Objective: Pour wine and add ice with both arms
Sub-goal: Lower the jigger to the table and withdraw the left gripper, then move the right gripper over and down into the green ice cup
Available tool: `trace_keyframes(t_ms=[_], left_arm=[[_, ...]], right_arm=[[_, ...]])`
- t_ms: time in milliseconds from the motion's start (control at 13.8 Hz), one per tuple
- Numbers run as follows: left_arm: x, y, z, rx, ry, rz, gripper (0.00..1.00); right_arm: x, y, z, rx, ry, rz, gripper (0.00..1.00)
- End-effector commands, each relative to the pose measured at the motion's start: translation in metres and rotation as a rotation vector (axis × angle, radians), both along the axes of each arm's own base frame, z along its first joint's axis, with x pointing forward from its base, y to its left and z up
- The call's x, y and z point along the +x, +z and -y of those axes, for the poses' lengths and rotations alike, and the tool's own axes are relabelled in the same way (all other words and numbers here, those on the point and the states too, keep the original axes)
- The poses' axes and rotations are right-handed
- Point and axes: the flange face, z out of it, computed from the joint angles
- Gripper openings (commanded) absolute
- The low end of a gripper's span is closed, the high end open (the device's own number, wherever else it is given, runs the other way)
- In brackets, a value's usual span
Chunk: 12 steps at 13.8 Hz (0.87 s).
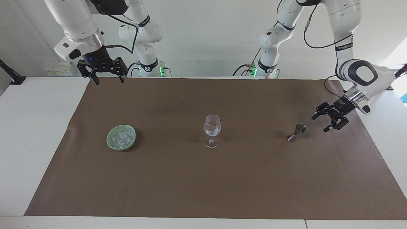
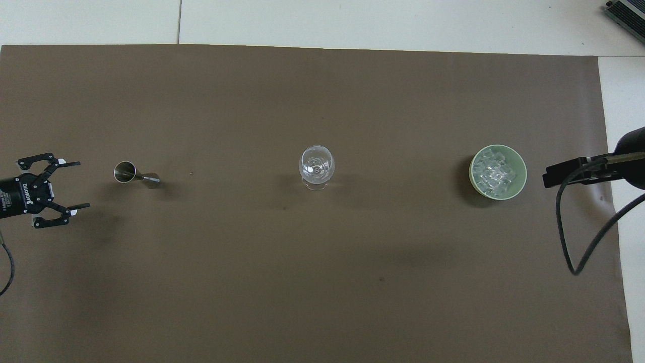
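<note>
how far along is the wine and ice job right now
Done, it seems: the metal jigger stands on the brown mat, let go, and the wine glass holds something clear, though what I cannot tell. In hand: nothing; the left pincer is open beside the jigger, and the right pincer waits open, raised. Left: the ice sits heaped in the green dish.

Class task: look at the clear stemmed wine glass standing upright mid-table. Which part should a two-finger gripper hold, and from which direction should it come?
Probably the thin stem of the clear stemmed wine glass, under its bowl, approached level from the side. The glass stands upright; the rounded bowl is wide and slippery, the stem narrow enough for the fingers. Nothing stands near it, so either open gripper, left or right, has room.
</note>
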Motion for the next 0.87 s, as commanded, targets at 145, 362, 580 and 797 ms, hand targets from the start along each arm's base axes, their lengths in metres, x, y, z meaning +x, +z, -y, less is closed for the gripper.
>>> trace_keyframes(t_ms=[145,362,580,797], left_arm=[[0.016,0.051,0.002,0.232,-0.190,0.034,1.00],[0.026,0.085,0.011,0.335,-0.307,0.119,1.00],[0.028,0.106,0.008,0.444,-0.406,0.143,1.00],[0.026,0.124,0.016,0.490,-0.495,0.204,1.00]], right_arm=[[-0.006,0.002,0.002,-0.007,0.023,-0.007,1.00],[-0.006,0.002,0.002,-0.007,0.023,-0.006,1.00],[-0.006,0.002,0.002,-0.007,0.023,-0.007,1.00],[-0.006,0.002,0.002,-0.007,0.023,-0.007,1.00]])
